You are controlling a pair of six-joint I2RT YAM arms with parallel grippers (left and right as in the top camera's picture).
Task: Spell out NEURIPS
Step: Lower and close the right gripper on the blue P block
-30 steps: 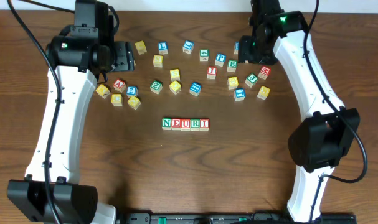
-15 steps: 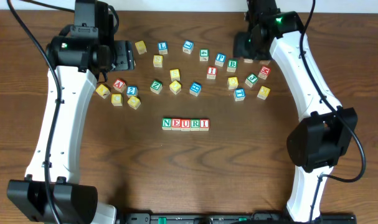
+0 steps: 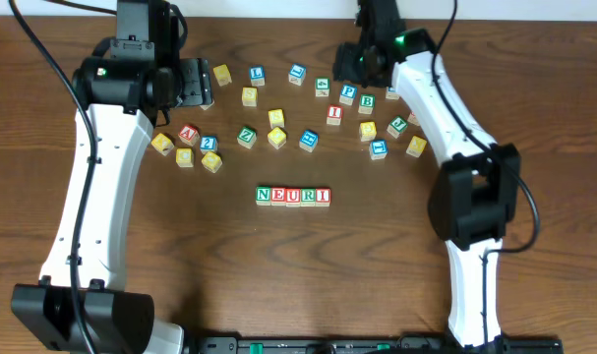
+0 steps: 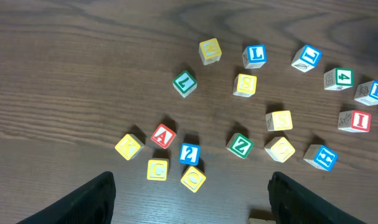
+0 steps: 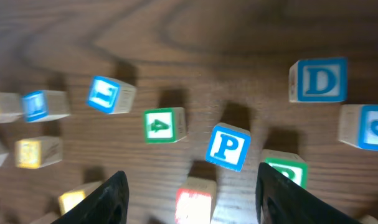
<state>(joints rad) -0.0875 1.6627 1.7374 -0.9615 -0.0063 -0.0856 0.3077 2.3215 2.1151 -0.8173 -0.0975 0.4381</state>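
Blue P cube (image 5: 228, 147) is framed between the right fingers (image 5: 108, 199), swung leftward over the back cluster (image 3: 308, 103) in the last second; spread, nothing pinched. NEURI row (image 3: 293, 196) is unchanged at centre. Nothing is held by the left fingers (image 4: 83, 202), also spread. P is judged the next pick.

Blue P cube (image 5: 227, 147), apparently pale-faced
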